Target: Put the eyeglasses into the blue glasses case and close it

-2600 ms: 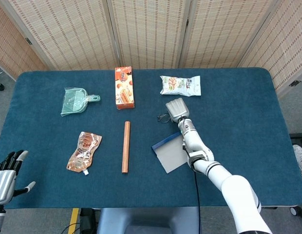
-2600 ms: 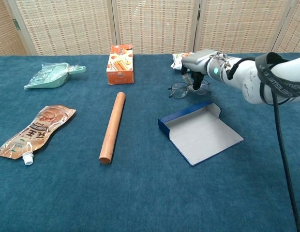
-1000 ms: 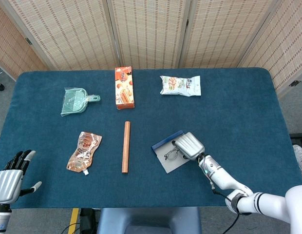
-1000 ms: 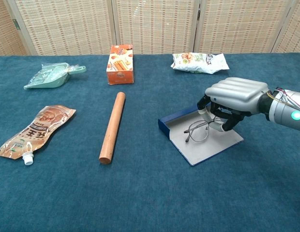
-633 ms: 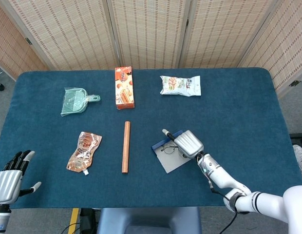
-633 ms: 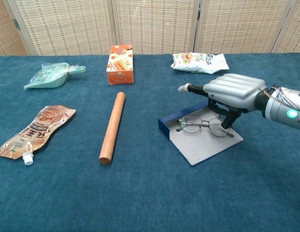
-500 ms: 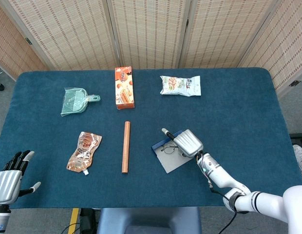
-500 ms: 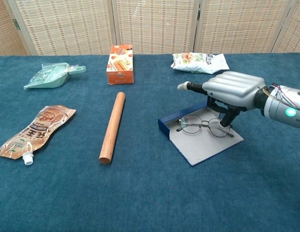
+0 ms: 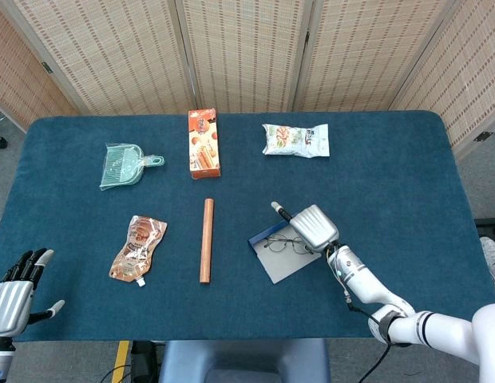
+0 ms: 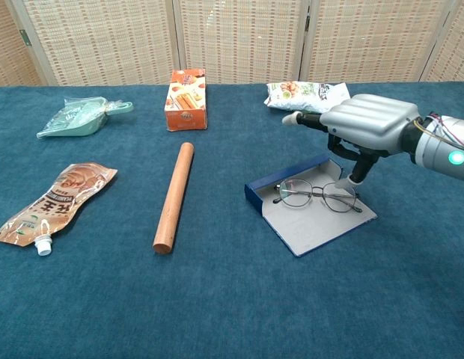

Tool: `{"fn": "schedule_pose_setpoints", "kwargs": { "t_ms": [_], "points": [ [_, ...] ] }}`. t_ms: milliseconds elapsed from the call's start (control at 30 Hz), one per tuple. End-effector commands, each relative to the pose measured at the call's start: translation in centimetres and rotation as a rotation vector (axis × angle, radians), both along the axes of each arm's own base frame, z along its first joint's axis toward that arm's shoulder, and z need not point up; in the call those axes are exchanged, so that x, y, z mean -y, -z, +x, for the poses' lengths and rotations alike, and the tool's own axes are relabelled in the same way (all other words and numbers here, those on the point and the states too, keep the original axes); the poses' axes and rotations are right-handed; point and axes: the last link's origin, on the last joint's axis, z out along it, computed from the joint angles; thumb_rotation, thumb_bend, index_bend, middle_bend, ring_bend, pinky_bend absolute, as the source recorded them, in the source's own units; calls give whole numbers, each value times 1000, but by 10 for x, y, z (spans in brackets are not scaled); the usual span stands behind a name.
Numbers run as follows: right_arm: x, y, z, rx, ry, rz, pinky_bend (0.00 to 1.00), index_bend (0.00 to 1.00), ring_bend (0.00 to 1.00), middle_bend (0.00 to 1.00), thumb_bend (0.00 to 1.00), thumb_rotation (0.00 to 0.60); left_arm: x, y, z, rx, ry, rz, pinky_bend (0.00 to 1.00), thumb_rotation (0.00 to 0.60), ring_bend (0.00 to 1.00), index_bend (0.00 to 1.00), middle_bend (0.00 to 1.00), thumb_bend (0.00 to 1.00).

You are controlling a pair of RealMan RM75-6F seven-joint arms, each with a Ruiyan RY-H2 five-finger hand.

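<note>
The wire-framed eyeglasses [image 10: 316, 194] lie flat on the grey inside of the open blue glasses case [image 10: 319, 224], seen from the head view as eyeglasses [image 9: 286, 244] on the case [image 9: 276, 262]. My right hand [image 10: 367, 120] hovers just above and behind them with its fingers apart and nothing in it; one finger reaches left and another points down toward the right lens. In the head view the right hand [image 9: 314, 226] sits at the case's far right corner. My left hand [image 9: 12, 299] is spread and empty at the lower left, over the table's near left corner.
A wooden rod [image 10: 174, 196] lies left of the case. An orange box [image 10: 185, 99] and a snack bag [image 10: 307, 96] sit at the back. A green dustpan [image 10: 78, 116] and a drink pouch [image 10: 52, 202] are on the left.
My right hand carried the eyeglasses from near the snack bag onto the open case, let them go, and has now lifted up and back from them. The left hand barely moved.
</note>
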Motion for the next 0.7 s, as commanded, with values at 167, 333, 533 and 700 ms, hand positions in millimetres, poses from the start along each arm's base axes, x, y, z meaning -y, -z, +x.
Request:
{"fn": "schedule_pose_setpoints", "kwargs": {
  "t_ms": [167,333,533,700],
  "points": [
    [1,-9,-21,-17,50,-29,856,0,1000,841,82,600,0,0,0,3,0,2,258,600,98,121,117,188],
    [2,-2,-25,-31,53,-23,856,0,1000,833,82,600,0,0,1,5,8,4,258,600,98,121,117,189],
    [2,7,-24,-43,42,-13,856,0,1000,833,83,600,1,-3,0,3,3,11,257,600,97,121,117,188],
    [5,12,-19,-44,29,-12,856,0,1000,833,82,600,3,-4,-1,6,-1,18,258,600,97,121,117,188]
  ]
}}
